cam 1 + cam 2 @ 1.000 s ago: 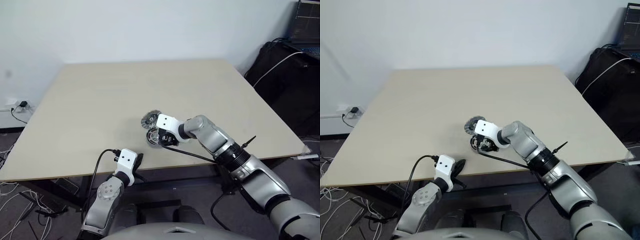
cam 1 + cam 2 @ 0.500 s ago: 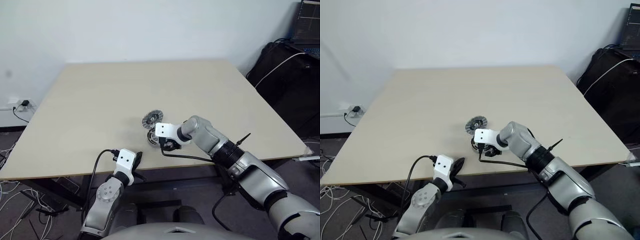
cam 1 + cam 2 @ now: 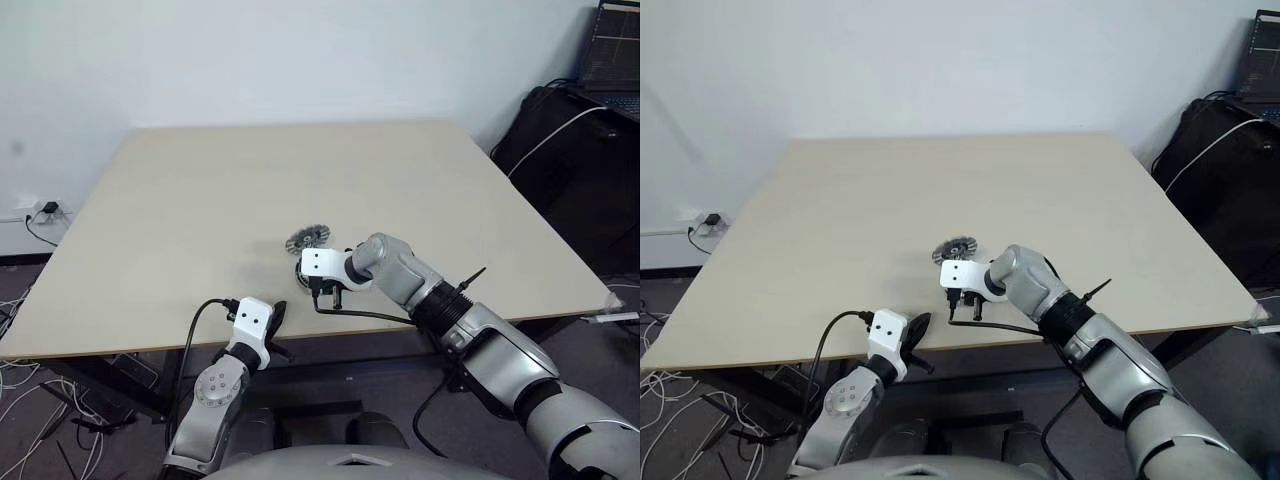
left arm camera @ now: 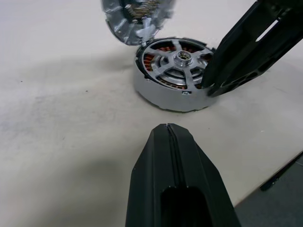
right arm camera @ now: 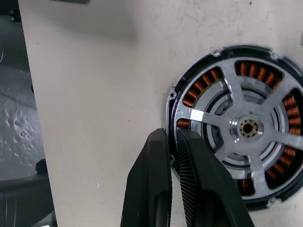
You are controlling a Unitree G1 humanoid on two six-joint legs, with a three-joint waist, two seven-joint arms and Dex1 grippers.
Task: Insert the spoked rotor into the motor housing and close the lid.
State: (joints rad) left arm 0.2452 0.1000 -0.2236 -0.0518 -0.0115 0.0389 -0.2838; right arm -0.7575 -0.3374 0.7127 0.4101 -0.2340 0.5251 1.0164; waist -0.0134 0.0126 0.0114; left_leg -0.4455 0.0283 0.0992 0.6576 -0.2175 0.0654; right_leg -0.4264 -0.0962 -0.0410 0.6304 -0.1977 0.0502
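The motor housing (image 5: 199,85) sits on the table near its front edge, copper windings showing. The spoked rotor (image 5: 236,101) lies inside it, silver spokes around a centre hub. My right gripper (image 5: 172,137) points steeply down and is shut on the housing's near rim, one finger outside the wall and one inside. Its black fingers (image 4: 236,56) lean over the housing (image 4: 156,94). The lid (image 3: 308,238) rests tilted just behind the housing, close against its rim. My left gripper (image 4: 169,130) is shut and empty, hovering at the table's front edge and aimed at the housing.
The pale table (image 3: 200,200) spreads out behind and to both sides of the parts. A black bag (image 3: 560,150) and a laptop (image 3: 612,50) stand off the table at the back right. Cables and a wall socket (image 3: 40,208) are at the left.
My right gripper has dropped lower over the housing and closed its fingers onto the rim. The left arm and the housing have stayed where they were; the lid has shifted slightly and tilted more.
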